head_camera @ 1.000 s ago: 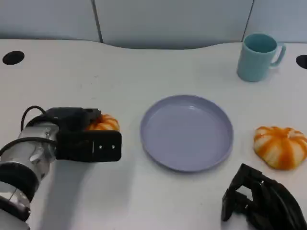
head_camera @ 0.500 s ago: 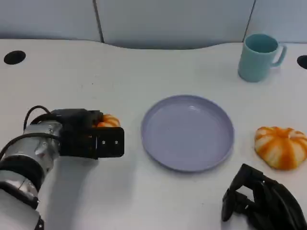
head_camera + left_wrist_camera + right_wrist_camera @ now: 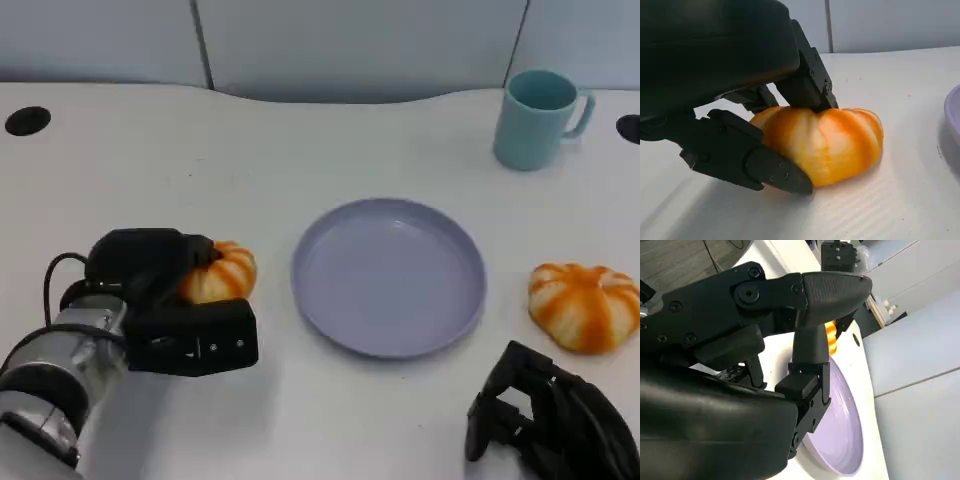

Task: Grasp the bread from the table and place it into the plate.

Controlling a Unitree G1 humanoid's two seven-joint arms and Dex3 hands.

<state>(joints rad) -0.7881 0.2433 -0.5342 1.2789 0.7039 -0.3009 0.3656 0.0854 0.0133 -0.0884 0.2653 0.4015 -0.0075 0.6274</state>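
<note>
Left hand point(image 3: 165, 300) grips bread point(image 3: 222, 272) — beside plate point(image 3: 388, 276).

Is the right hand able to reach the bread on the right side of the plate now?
Probably yes. The right hand rests just in front of that bread, with bare table between them and nothing blocking; the plate lies off to the side.

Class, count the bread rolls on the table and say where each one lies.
2. One bread roll sits left of the plate, gripped by the left hand. The other roll lies right of the plate, untouched.
</note>
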